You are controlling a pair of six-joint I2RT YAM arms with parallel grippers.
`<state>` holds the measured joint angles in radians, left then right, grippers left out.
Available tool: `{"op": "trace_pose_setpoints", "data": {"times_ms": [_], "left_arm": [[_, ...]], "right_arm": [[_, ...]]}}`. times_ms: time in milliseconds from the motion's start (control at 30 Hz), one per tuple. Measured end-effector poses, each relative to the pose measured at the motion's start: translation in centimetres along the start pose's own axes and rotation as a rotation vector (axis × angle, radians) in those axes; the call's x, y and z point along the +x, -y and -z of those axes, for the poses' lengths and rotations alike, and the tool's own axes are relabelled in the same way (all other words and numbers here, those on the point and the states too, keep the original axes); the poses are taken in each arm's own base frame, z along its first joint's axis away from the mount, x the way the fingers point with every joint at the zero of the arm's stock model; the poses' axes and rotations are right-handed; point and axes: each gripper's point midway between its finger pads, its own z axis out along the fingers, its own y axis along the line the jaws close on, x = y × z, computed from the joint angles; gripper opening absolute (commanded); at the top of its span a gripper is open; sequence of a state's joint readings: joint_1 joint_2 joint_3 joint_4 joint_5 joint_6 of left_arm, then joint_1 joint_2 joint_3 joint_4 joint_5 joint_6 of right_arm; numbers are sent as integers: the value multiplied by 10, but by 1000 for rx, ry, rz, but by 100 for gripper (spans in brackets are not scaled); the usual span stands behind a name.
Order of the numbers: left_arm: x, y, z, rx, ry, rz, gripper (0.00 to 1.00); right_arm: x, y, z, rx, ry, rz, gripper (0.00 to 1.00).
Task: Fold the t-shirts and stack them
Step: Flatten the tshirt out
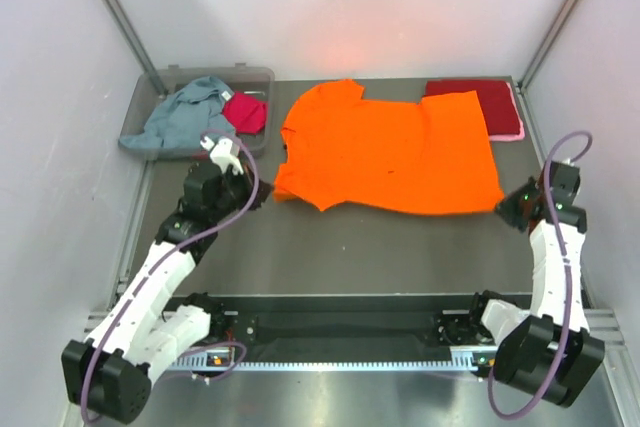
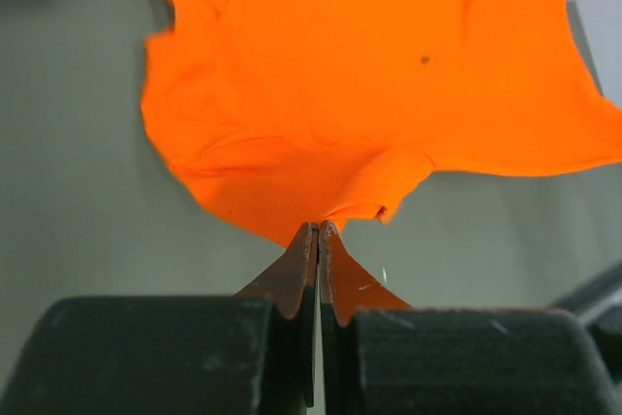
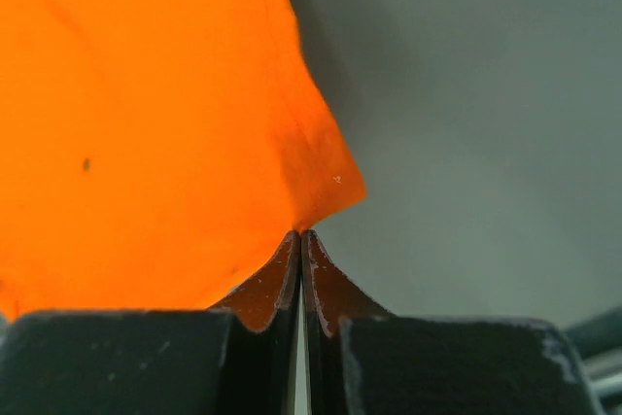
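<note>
The bright orange t-shirt (image 1: 390, 152) is held up by its near edge between my grippers, above the middle of the table, collar to the left. My left gripper (image 1: 262, 194) is shut on its near left edge; the left wrist view shows the cloth (image 2: 369, 75) pinched at the fingertips (image 2: 319, 230). My right gripper (image 1: 503, 209) is shut on the shirt's near right corner; the right wrist view shows the corner (image 3: 146, 123) pinched at the tips (image 3: 300, 236). A folded dark red t-shirt (image 1: 490, 99) lies on a pink one (image 1: 519, 129) at the back right. A grey-blue t-shirt (image 1: 185, 117) and a magenta one (image 1: 247, 111) lie in the bin.
A clear plastic bin (image 1: 262, 75) stands at the back left. White walls with metal posts close in the table on three sides. A black rail (image 1: 340, 332) with the arm bases runs along the near edge.
</note>
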<state>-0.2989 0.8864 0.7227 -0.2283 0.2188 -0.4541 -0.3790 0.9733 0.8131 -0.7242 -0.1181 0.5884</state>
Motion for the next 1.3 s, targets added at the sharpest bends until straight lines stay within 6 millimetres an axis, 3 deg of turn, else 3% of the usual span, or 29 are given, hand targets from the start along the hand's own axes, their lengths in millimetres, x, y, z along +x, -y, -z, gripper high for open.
{"op": "trace_pose_setpoints", "data": {"times_ms": [67,167,300,433,567,933,1300], "left_arm": [[26,-6,7,-4,-45,45,0],[58,-10,9,6,-116,112,0],[83,-8,6,32,-217,167,0],[94,-9,11,25,-274,186,0],[91,-11,21,-22,-282,185,0],[51,2,51,-73,-237,131,0],[61,3,83,-94,-271,126,0]], "right_arm": [[19,19,-2,52,-22,-33,0],[23,28,3,79,11,-69,0],[17,31,8,95,56,-99,0],[19,40,12,133,76,-105,0],[25,50,19,159,96,-104,0],[44,65,26,214,36,-80,0],[57,74,46,213,50,-53,0]]}}
